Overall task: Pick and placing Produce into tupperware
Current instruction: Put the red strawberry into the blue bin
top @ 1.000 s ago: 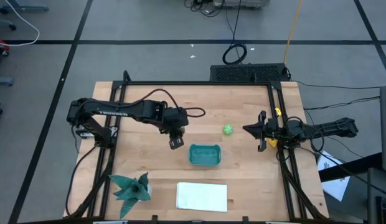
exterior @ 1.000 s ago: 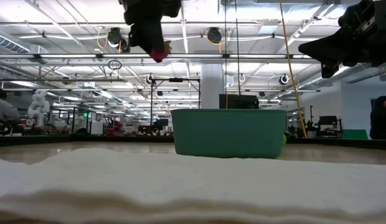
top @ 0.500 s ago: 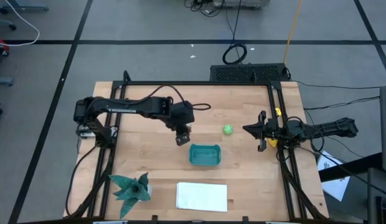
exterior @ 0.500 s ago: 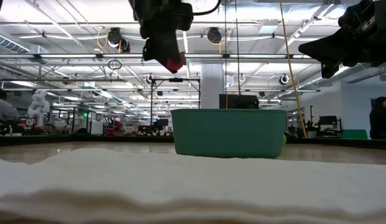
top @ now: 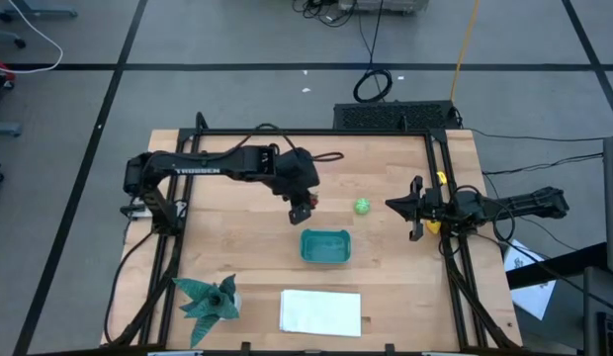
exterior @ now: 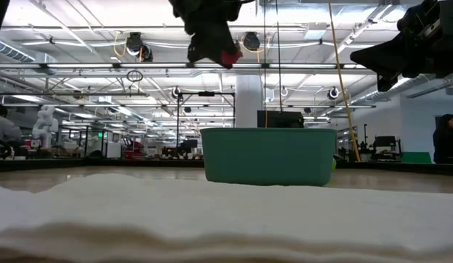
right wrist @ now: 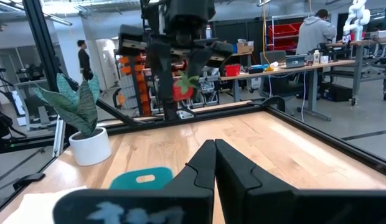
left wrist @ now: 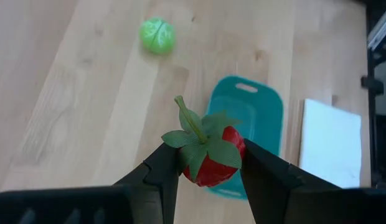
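Observation:
My left gripper hangs in the air just beyond the far left corner of the teal tub, shut on a red toy fruit with a green leafy top. The fruit also shows red under the gripper in the low view and in the right wrist view. A light green round toy rests on the table to the tub's far right. The tub sits on the wood. The yellow toy is beside my right gripper. My right gripper waits shut by the table's right edge. My left gripper pinches the red fruit's body between its two fingers, one on each side, coming from above and pointing down. The fruit is lifted clear of the table, with its green stem and leaves standing out past the fingertips.
A flat white rectangle lies near the table's near edge, and a spiky teal-green plant in a white pot stands at the near left corner. Black frame rails run along both sides. Bare wood lies around the tub.
My left gripper has carried the red fruit toward the table's right and slightly toward the far edge, from left of the tub to just beyond its far left corner, staying shut on it. The right arm has kept still.

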You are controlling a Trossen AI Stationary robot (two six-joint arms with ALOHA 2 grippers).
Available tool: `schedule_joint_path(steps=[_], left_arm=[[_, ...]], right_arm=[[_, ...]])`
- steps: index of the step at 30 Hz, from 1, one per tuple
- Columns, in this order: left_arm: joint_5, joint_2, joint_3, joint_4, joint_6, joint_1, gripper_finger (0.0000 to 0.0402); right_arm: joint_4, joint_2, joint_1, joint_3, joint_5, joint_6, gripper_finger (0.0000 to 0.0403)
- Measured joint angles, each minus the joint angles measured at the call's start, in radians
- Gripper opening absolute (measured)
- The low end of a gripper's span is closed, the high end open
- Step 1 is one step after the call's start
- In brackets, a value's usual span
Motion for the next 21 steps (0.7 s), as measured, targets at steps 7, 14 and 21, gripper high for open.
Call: schedule_joint_path(steps=[7, 14, 21], left_arm=[[0.001, 0.122, 0.158, -0.082, 0.054, -0.006, 0.0141], [0.023, 0.247, 0.251, -0.104, 0.105, -0.027, 0.0141], [0.023, 0.292, 0.254, -0.104, 0.143, -0.07, 0.014]], right_arm=[[0.01, 0.004, 0.0, 0.0, 0.0, 0.001, 0.0], [0.01, 0.006, 0.0, 0.0, 0.0, 0.001, 0.0], [0.007, 0.006, 0.0, 0.0, 0.0, 0.0, 0.0]])
